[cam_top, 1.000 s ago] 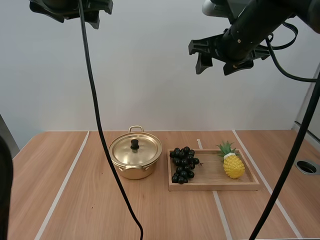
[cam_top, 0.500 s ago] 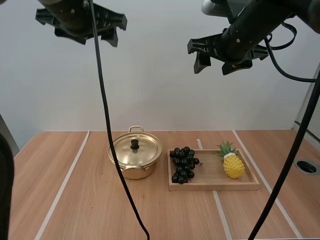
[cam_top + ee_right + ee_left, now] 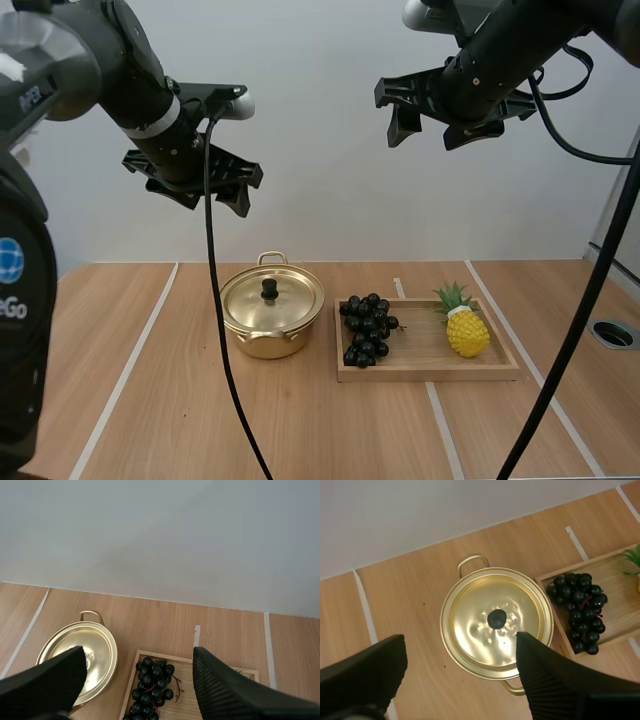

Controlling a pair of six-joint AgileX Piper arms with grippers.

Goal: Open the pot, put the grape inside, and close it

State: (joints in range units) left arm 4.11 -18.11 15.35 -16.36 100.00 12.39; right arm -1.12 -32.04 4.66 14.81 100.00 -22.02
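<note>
Your left gripper point(image 3: 459, 642), fingers spread, hangs high above the knob point(image 3: 496, 618) of the pot lid point(image 3: 480, 597); your right gripper point(image 3: 430, 122), also spread, is farther off.

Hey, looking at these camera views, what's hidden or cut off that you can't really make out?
Inside of the pot: high view, covered by its lid.
Pot's near handle: left wrist view, partly behind a finger of the left gripper.
Wooden tray: right wrist view, much of it behind a finger of the right gripper.
Pineapple: left wrist view, cut off by the edge; only leaves show.
</note>
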